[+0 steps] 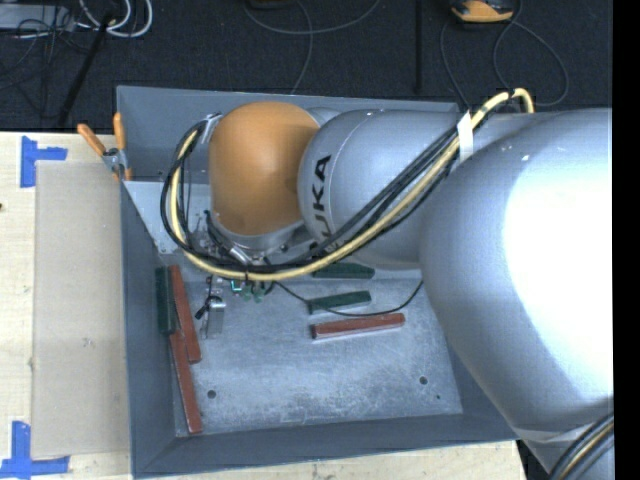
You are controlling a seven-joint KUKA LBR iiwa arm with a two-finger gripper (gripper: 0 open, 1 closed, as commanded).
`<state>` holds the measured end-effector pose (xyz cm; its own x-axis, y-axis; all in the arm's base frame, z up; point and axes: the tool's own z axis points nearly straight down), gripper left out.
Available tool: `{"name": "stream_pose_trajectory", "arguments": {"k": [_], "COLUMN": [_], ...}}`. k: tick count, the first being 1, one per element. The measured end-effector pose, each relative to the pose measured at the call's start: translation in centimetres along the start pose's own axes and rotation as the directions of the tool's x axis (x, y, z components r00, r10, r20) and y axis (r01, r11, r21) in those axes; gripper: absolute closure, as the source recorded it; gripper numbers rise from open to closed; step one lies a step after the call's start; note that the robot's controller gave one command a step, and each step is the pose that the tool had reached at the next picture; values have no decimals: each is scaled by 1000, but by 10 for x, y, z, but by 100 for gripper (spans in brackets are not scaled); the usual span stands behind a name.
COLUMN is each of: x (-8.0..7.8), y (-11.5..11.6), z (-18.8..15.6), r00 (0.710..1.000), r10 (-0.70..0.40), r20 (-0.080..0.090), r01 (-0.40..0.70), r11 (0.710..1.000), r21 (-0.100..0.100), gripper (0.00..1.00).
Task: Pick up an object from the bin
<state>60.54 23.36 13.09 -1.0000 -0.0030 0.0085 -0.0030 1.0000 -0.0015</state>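
My gripper (213, 306) hangs under the orange wrist cover in the left half of the bin, close above the floor. Just to its left lie a dark green stick (162, 300) and a red-brown stick (182, 313) side by side along the left wall. A second red-brown stick (186, 393) carries on from them toward the front left corner. Nothing shows between the gripper and the sticks, and I see no contact with them.
In the middle of the bin lie a red-brown stick (357, 326) and, just behind it, a dark green stick (340, 301). Another dark green stick (348, 270) is partly hidden under the arm. The arm covers the bin's back and right.
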Motion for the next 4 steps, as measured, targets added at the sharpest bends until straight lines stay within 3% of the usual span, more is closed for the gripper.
{"name": "stream_pose_trajectory", "arguments": {"k": [1,2,3,4], "x": [-7,9,-7,-16], "y": [-15,6,-93,-143], "z": [66,-3,20,63], "r00": [1000,945,957,899], "r10": [10,-326,-291,-438], "r20": [2,14,6,5], "r01": [-10,326,291,438], "r11": [1000,945,957,899], "r21": [1,0,5,3], "gripper": [0,0,0,0]}}
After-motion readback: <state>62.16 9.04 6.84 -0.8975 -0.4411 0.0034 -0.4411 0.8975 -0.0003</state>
